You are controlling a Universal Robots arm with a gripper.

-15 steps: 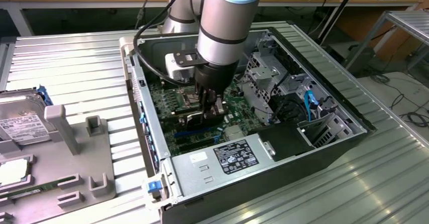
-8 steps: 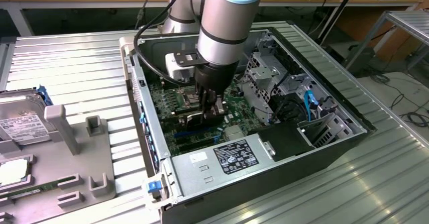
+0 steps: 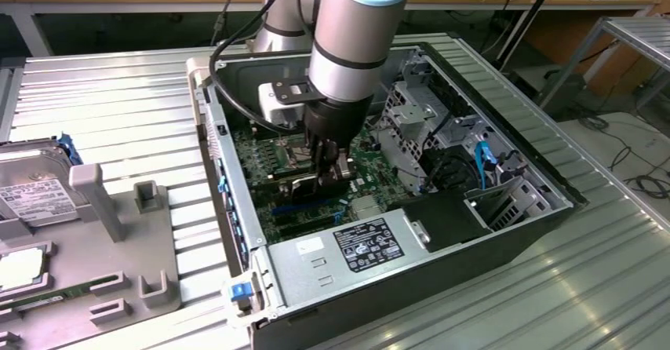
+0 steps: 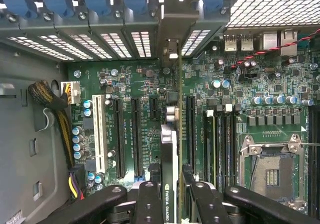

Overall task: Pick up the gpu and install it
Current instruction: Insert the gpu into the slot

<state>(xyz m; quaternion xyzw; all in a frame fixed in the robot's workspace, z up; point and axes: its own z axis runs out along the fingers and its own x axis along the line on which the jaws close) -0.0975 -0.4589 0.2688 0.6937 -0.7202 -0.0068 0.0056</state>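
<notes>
My gripper (image 3: 331, 168) reaches down into the open computer case (image 3: 225, 142), shut on the gpu (image 3: 301, 182), a thin dark card. From the wrist, the gpu (image 4: 169, 149) appears edge-on between my two black fingers (image 4: 149, 201), with an NVIDIA label near the grip. It stands upright over the green motherboard (image 4: 145, 79), between two long black slots (image 4: 135, 134). Its silver end bracket (image 4: 170, 49) reaches the rear slot openings. Whether its edge sits in a slot is hidden.
A power supply with a label (image 3: 366, 244) fills the case's near end, and a metal drive cage (image 3: 413, 118) stands beside the arm. A grey fixture (image 3: 115, 232) at the exterior view's left holds a hard drive (image 3: 31, 197) and a green memory stick (image 3: 52, 295). The CPU socket (image 4: 270, 169) lies bare.
</notes>
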